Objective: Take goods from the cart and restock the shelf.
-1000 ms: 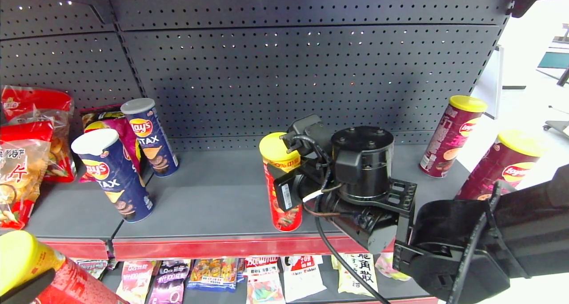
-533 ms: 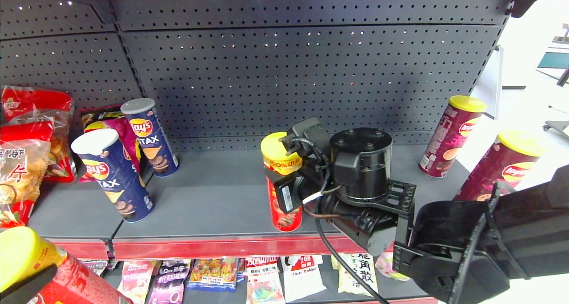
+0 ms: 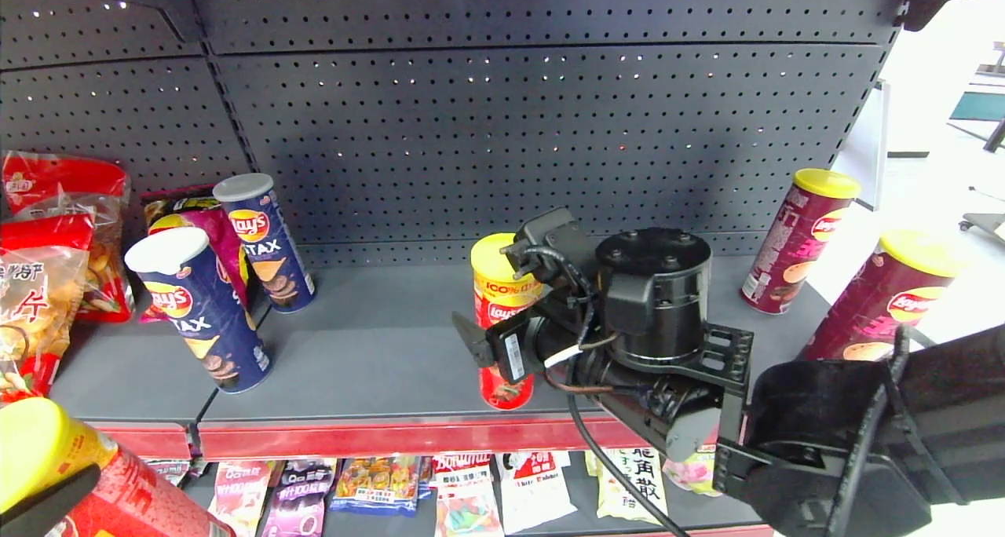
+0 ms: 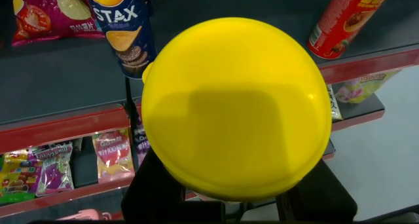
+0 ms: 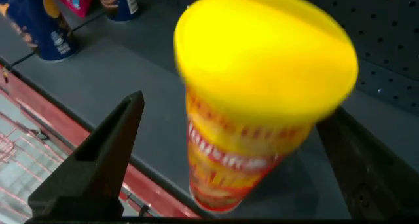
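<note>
Grey shelf [image 3: 377,348], my right pincer [image 5: 236,106] spread wide either side of the upright red can [image 3: 502,317] near its front edge, my left pincer [image 4: 239,207] clamped on a second red can [image 4: 236,106], out front, leftward

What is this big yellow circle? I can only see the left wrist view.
Observer: It's the lid of a red can. The head view shows its red body, held in the left pincer.
Operator: What's the other arm doing?
Observer: The right pincer is open, with a second red can standing between its fingers on the shelf.
Operator: What else is up there?
Observer: Two purple cans with yellow lids stand at the shelf's right end.
</note>
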`<state>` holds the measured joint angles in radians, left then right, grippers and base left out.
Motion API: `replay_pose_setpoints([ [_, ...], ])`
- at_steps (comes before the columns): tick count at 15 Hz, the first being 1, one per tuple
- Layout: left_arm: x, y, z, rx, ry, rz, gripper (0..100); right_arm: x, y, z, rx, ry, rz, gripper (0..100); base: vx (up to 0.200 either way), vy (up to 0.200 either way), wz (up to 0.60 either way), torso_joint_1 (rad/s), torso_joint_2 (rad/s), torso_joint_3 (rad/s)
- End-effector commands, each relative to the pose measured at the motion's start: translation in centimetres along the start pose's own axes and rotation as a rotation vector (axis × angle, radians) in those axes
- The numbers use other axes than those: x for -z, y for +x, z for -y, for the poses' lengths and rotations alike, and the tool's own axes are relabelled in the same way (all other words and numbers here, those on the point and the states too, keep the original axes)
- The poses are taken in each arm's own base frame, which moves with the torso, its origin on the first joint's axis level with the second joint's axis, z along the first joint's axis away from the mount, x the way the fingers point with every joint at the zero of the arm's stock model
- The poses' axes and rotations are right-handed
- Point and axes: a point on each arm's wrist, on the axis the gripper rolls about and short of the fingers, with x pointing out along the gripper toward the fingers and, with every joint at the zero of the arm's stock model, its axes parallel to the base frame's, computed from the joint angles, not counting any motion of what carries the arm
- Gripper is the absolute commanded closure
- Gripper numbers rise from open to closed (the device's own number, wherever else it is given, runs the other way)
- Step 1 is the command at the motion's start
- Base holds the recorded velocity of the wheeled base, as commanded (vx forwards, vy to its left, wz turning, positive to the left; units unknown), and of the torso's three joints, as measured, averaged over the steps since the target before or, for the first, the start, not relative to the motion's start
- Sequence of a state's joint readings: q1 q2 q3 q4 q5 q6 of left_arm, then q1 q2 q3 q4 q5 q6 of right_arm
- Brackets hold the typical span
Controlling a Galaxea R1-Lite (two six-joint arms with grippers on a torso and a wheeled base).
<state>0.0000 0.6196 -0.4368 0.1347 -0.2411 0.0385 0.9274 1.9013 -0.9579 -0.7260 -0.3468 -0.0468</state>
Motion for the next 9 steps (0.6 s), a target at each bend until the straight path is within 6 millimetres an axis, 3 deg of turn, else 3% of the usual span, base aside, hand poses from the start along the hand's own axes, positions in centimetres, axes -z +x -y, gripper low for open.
replay_pose_setpoints([
  [1, 0.0, 0.0, 0.0, 0.000, 0.000, 0.000, 100, -0.3, -2.0, 0.2, -0.015, 0.000, 0.009, 0, 0.000, 0.000, 0.00, 0.000, 0.00, 0.000],
  [9, -0.2, 0.1, 0.0, 0.001, 0.003, 0.000, 100, 0.2, -7.9, 2.1, -0.026, -0.004, 0.007, 0, 0.000, 0.000, 0.00, 0.000, 0.00, 0.000],
])
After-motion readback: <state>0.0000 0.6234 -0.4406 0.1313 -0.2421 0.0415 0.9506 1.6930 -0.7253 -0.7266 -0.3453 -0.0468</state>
